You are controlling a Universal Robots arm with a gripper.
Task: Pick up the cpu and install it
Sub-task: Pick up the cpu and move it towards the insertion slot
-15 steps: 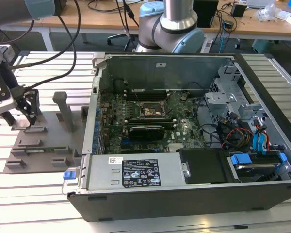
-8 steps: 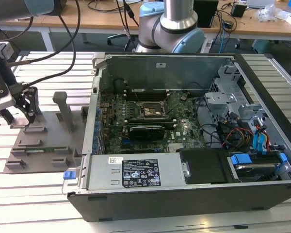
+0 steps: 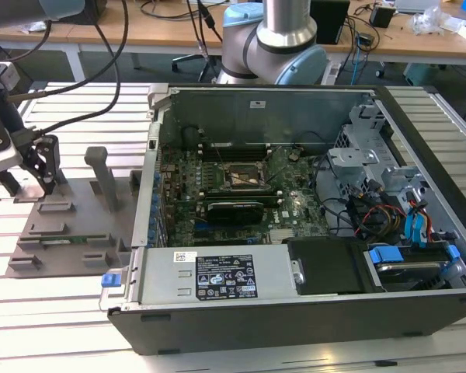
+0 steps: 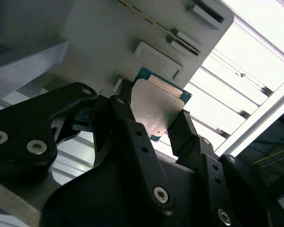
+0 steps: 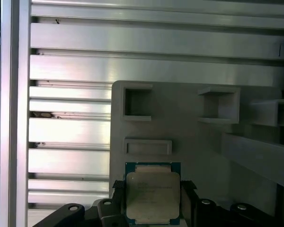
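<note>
Gripper [image 3: 45, 177] stands at the exterior view's left, over the grey fixture [image 3: 70, 227], well apart from the open case [image 3: 311, 315]. In both wrist views the cpu [image 5: 152, 196] [image 4: 156, 106] lies between the two black fingers [image 4: 132, 127], silvery top up, green rim showing. The fingers sit against two opposite edges and seem to be pinching it, though the contact line is partly hidden. Whether the cpu rests on the fixture [image 5: 180, 127] or is slightly raised cannot be told. The socket [image 3: 245, 177] on the board inside the case is open. The fixture sits on a slatted metal table [image 5: 71, 127].
</note>
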